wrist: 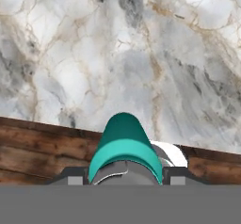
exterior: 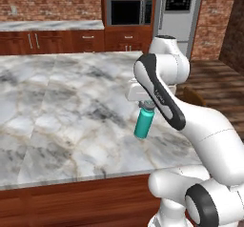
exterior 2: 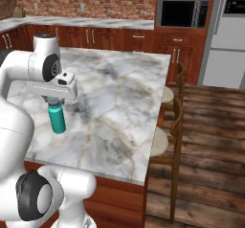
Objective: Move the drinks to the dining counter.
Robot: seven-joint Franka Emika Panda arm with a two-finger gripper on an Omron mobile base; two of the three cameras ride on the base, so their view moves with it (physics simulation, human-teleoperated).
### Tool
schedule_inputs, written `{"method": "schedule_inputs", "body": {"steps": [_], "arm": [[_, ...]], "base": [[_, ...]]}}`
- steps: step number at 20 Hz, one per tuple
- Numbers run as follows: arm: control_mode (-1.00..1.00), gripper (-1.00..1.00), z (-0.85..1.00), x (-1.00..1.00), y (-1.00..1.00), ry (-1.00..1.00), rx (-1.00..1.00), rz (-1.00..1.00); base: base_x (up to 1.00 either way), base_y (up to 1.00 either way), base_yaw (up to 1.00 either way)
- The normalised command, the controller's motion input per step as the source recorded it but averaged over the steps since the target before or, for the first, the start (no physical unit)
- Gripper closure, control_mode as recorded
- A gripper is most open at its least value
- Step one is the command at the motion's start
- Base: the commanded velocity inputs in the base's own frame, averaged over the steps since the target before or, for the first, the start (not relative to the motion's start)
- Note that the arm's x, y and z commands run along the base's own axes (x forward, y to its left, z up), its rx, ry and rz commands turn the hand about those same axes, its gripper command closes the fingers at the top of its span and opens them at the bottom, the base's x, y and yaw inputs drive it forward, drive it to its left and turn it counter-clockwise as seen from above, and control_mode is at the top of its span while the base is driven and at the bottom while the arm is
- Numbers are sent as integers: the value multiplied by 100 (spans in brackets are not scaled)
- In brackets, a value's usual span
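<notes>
White, grey-veined marble spreads below and ahead of the gripper: the dining counter, a broad island top on a red-brown wood base, lies under the hand on every side but its near edge. Wooden chairs stand along the counter's far right side, well apart from the gripper. Beyond the island, far ahead of the hand, red-brown cabinets run along a brick wall with a built-in microwave and a steel fridge beside it. The white arm bends down over the counter near its front edge. The gripper points downward, its jaws closed on the grey cap end of the teal bottle. The bottle hangs directly beneath the fingers, tilted slightly in the left base view, over the marble near the island's front edge; whether its base touches the stone cannot be told.
</notes>
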Motion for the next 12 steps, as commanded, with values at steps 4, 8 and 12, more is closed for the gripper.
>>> {"method": "schedule_inputs", "body": {"steps": [4,8,12], "arm": [[-100,100,-22,15,0,0,-21,0],[-100,100,-21,19,0,1,-6,0],[-100,100,-34,11,-16,0,3,0]], "base": [[0,0,0],[0,0,0],[0,0,0]]}}
